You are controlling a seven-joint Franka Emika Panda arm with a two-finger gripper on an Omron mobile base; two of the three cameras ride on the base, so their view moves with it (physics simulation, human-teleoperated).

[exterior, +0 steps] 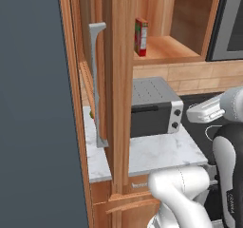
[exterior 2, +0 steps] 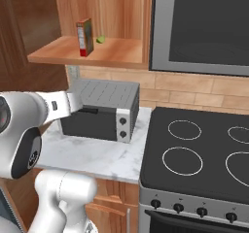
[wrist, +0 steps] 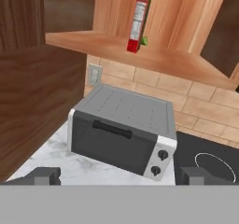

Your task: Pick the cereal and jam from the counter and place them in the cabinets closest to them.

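Note:
The cereal [exterior: 141,36] [exterior 2: 84,37] [wrist: 138,22], a red box with green and white print, stands upright on the bottom shelf of the open wooden cabinet [exterior: 166,51] [exterior 2: 73,52] [wrist: 102,43]. My gripper [wrist: 120,176] is open and holds nothing. It hovers high over the marbled counter [exterior: 161,151] [exterior 2: 97,154] [wrist: 51,155], in front of the toaster oven and well back from the shelf. The jam is out of view.
A grey toaster oven [exterior: 154,108] [exterior 2: 102,110] [wrist: 121,129] sits on the counter under the shelf. The cabinet door with its grey bar handle [exterior: 97,84] stands open at the left. A black stovetop [exterior 2: 194,154] and the microwave [exterior 2: 199,28] lie to the right. A small green item [exterior 2: 101,39] sits by the cereal.

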